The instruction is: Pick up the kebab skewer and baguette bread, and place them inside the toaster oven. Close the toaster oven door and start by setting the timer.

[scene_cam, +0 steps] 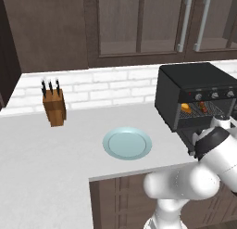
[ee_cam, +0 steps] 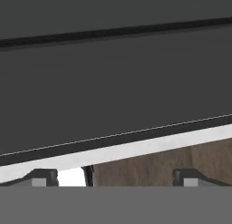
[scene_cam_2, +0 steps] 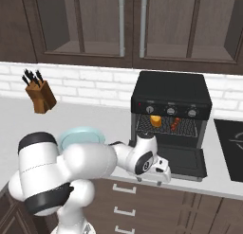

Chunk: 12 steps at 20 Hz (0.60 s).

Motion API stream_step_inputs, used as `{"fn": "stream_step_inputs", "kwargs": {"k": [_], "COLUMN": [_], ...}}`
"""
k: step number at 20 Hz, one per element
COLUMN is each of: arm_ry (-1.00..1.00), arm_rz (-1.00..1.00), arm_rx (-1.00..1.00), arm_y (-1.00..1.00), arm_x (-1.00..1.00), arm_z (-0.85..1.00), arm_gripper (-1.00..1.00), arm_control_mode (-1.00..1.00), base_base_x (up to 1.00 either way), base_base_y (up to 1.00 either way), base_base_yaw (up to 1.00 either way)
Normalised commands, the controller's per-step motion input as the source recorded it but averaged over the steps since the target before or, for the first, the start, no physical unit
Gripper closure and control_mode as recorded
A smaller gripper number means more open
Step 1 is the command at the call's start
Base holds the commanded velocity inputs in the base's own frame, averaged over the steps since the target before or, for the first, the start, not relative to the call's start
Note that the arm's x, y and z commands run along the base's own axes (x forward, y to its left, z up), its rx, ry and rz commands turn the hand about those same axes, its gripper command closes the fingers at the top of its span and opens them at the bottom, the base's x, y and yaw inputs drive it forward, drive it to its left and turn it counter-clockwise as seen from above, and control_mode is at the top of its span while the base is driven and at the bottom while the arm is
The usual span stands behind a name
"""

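Note:
The black toaster oven (scene_cam_2: 171, 90) (scene_cam: 194, 77) stands on the counter with its door (scene_cam_2: 182, 161) folded down flat. Inside on the rack lie the golden baguette bread (scene_cam_2: 155, 120) (scene_cam: 185, 107) and, to its right, the dark red kebab skewer (scene_cam_2: 175, 123) (scene_cam: 204, 109). My gripper (scene_cam_2: 163, 174) (ee_cam: 115, 180) sits low at the front left edge of the lowered door. Its fingertips (ee_cam: 44, 177) stand wide apart, open, with nothing between them. In the hand view the dark door panel (ee_cam: 113, 91) looms close, above a pale strip and brown cabinet front.
A light blue plate (scene_cam: 127, 143) (scene_cam_2: 76, 133) lies on the white counter left of the oven. A brown knife block (scene_cam: 54, 107) (scene_cam_2: 40, 96) stands by the brick wall. A black cooktop (scene_cam_2: 230, 148) is to the oven's right. Silver-marked knobs (scene_cam_2: 171, 111) run above the opening.

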Motion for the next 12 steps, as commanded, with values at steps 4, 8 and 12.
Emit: {"fn": "stream_step_inputs", "kwargs": {"k": [4,8,12], "arm_ry": [-0.07,-0.17,-0.26], "arm_rz": [0.0,0.0,0.0], "arm_rx": [0.0,0.0,0.0], "arm_y": [0.06,0.13,0.32], "arm_x": [0.38,0.4,0.52], "arm_z": [-0.11,0.0,0.0], "arm_gripper": [-1.0,-1.0,-1.0], "arm_control_mode": [-1.0,-1.0,-1.0], "base_base_x": [0.0,0.0,0.0], "base_base_y": [0.0,0.0,0.0], "base_base_yaw": [0.0,0.0,0.0]}}
